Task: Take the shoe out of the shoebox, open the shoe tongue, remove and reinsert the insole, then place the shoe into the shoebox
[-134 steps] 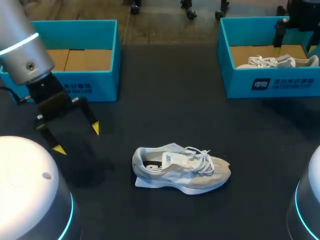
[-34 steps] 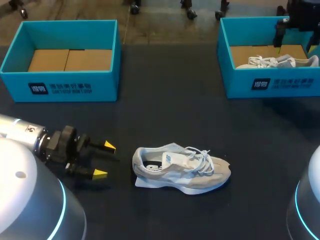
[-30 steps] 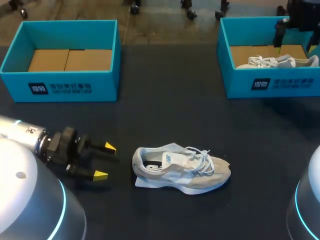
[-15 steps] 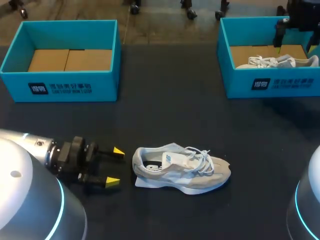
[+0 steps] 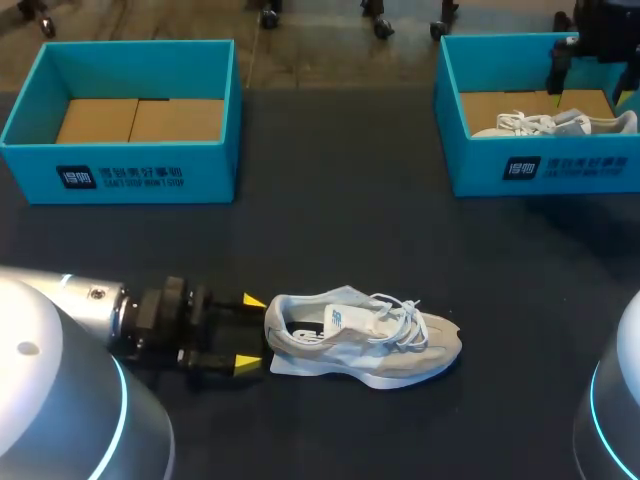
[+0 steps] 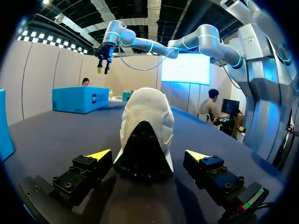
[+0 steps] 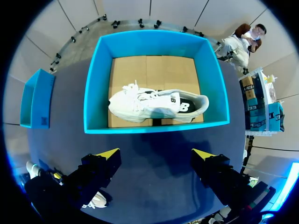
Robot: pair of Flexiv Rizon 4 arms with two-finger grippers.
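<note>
Shoe (image 5: 365,340) upright mid-table, heel just ahead of left gripper (image 5: 250,332), jaws spread either side, no contact; right gripper (image 7: 156,154) spread, empty, above box (image 7: 154,127); likely light, soft upper, stiffer heel, so pinch heel collar, not laces.

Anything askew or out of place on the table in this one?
No: the pale part that sticks out at the heel end of the shoe is its own flared sole. The left gripper is open, with a finger either side of the heel. Nothing stands out.
</note>
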